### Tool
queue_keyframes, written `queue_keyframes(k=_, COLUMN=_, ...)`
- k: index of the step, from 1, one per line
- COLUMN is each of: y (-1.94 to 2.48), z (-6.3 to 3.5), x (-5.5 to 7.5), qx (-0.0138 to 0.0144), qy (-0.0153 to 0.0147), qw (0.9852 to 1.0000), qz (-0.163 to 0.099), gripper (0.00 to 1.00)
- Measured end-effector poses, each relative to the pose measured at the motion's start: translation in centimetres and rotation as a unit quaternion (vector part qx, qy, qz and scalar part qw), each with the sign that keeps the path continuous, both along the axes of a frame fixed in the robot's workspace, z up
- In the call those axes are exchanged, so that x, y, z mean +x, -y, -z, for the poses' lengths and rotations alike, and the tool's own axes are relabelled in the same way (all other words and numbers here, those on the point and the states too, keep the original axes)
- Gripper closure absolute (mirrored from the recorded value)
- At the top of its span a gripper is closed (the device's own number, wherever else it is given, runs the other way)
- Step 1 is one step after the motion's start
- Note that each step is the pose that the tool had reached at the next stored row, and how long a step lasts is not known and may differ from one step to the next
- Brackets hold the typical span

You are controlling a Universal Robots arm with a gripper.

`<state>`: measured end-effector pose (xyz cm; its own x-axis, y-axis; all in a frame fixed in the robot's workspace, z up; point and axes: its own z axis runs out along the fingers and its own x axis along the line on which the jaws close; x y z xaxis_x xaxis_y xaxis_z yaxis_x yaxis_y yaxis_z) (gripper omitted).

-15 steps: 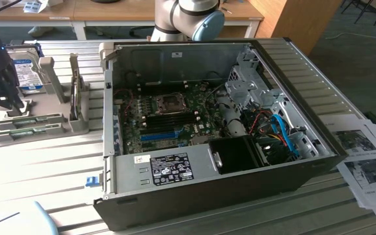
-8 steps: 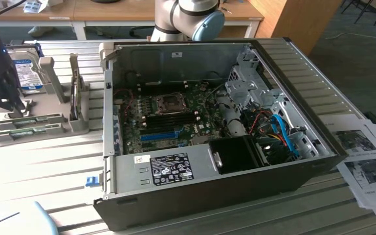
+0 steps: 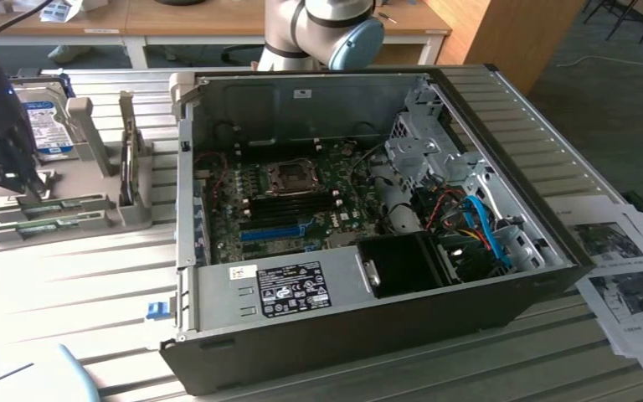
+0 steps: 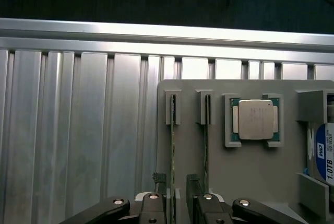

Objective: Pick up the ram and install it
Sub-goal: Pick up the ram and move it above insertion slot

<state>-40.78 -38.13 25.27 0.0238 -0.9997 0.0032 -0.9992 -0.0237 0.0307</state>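
On the slatted metal table (image 4: 78, 140), over the grey parts holder (image 4: 250, 177), the gripper (image 4: 176, 182) is spread wide, w/ one finger (image 4: 159, 195) each side of the ram (image 4: 173, 145). The ram stands on edge in its narrow slot in the holder and runs btwn the fingers. The jaws aren't closed on it.

Just beside it, outside one finger, a 2nd stick (image 4: 206, 140) stands on edge in a parallel slot. Next along the holder is a CPU (image 4: 255, 119), flat in a square recess w/ its metal lid up. Past that is a hard drive (image 4: 324, 153) w/ a blue-white label, in its own bracket.

In the exterior view the holder sits at that view's left, close beside the open PC case (image 3: 344, 335) at centre. Inside the case the motherboard (image 3: 227, 222) lies flat, w/ black slots (image 3: 299, 203) and a blue slot (image 3: 271, 234) near its middle. Printed sheets (image 3: 629, 276) lie on the table to the exterior view's right of the case.
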Motion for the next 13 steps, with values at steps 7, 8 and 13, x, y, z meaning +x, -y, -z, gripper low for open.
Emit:
queue_keyframes(k=7, y=0.0, z=0.53, x=0.0, qx=0.0, qy=0.0, qw=1.0, qz=0.0, gripper=0.71)
queue_keyframes(k=8, y=0.0, z=0.61, x=0.0, qx=0.0, qy=0.0, qw=1.0, qz=0.0, gripper=0.71)
queue_keyframes(k=13, y=0.0, z=0.94, x=0.0, qx=0.0, qy=0.0, qw=1.0, qz=0.0, gripper=0.71)
